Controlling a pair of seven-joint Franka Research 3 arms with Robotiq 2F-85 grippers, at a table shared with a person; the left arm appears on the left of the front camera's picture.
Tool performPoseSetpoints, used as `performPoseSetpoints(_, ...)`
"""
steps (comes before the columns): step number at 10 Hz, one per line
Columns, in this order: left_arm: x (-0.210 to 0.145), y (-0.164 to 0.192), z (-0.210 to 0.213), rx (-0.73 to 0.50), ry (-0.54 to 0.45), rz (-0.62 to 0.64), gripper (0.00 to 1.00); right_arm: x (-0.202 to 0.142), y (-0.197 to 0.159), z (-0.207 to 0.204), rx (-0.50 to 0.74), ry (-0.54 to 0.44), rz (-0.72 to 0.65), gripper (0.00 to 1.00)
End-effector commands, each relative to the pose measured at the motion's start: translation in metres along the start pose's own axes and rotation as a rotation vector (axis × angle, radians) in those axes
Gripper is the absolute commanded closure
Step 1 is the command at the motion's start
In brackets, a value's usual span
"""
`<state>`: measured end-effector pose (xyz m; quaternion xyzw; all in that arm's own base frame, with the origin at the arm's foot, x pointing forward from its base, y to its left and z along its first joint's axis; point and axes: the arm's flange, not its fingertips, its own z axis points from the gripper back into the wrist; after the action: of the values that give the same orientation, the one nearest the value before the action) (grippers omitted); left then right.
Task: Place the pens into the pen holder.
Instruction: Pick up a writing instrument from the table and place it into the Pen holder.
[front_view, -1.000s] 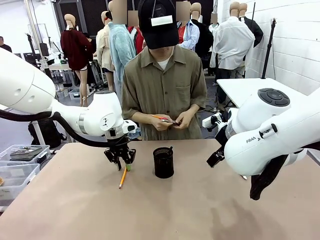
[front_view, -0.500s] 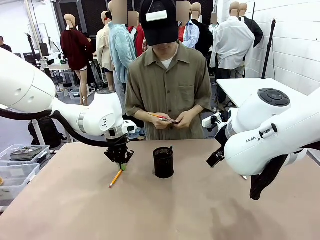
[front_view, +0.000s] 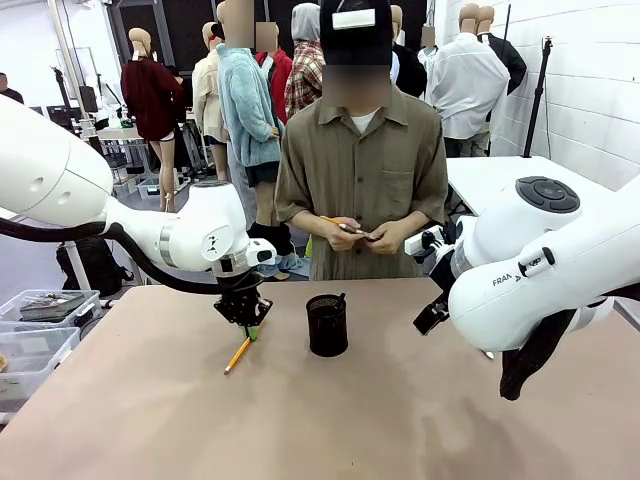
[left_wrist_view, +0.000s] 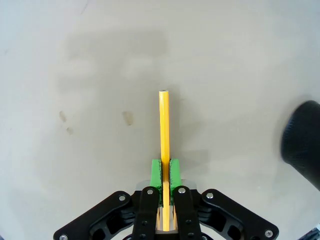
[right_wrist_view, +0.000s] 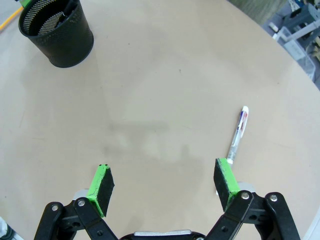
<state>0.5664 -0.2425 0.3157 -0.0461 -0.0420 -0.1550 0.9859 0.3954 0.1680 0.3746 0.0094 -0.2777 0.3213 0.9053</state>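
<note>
My left gripper (front_view: 250, 326) is shut on the upper end of a yellow-orange pencil (front_view: 238, 353), whose free end slants down to the left at the table. In the left wrist view the pencil (left_wrist_view: 163, 125) runs straight out from between the closed green pads (left_wrist_view: 156, 172). The black mesh pen holder (front_view: 327, 325) stands just right of it with a dark pen (front_view: 341, 299) poking out. My right gripper (right_wrist_view: 162, 182) hangs open above bare table, the pen holder (right_wrist_view: 56, 32) far off at the upper left. A silvery-white pen (right_wrist_view: 237, 134) lies near its right finger.
A person stands at the far edge, both hands (front_view: 350, 232) holding a thin orange stick and another pen at waist height. Clear plastic bins (front_view: 35, 330) sit off the table's left side. A dark rounded shape (left_wrist_view: 302, 137) shows at the right of the left wrist view.
My left gripper closed on the pencil, and the pencil's free end swung slightly left. The person stepped to the right. My right arm has not moved.
</note>
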Motion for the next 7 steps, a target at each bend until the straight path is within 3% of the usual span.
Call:
performPoseSetpoints(1,-0.013,0.011,0.015,-0.16,-0.032,-0.131,1.0,-0.001,0.0,0.0,0.001,0.001,0.0,0.0)
performPoseSetpoints(4,-0.012,0.025,0.037,-0.256,-0.216,-0.242,1.0,-0.001,0.0,0.0,0.001,0.001,0.0,0.0)
performPoseSetpoints(7,-0.01,0.029,0.044,-0.339,-0.324,-0.38,1.0,-0.001,0.0,0.0,0.001,0.001,0.0,0.0)
